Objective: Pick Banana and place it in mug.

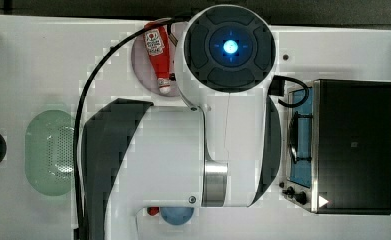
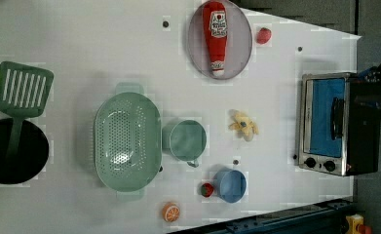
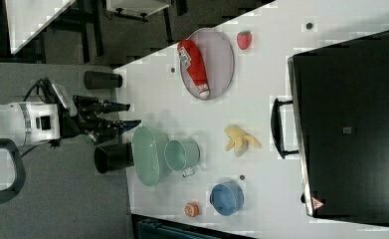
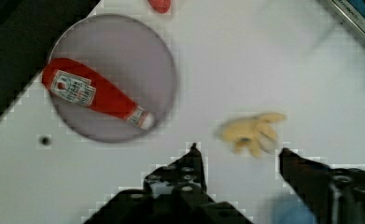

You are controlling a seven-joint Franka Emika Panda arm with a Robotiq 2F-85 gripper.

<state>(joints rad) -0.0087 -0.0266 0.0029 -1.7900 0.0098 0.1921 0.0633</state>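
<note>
The banana is a small pale yellow toy lying on the white table, between the mug and the toaster oven. In the wrist view the banana lies just past the gap of my gripper, whose dark fingers stand wide apart with nothing between them. In the right view my gripper is open and shows well to the left of the banana and the pale teal mug, touching neither.
A green perforated basket sits against the mug. A blue cup, a strawberry and an orange slice lie near the table's edge. A ketchup bottle rests on a plate. A spatula lies over a black pot.
</note>
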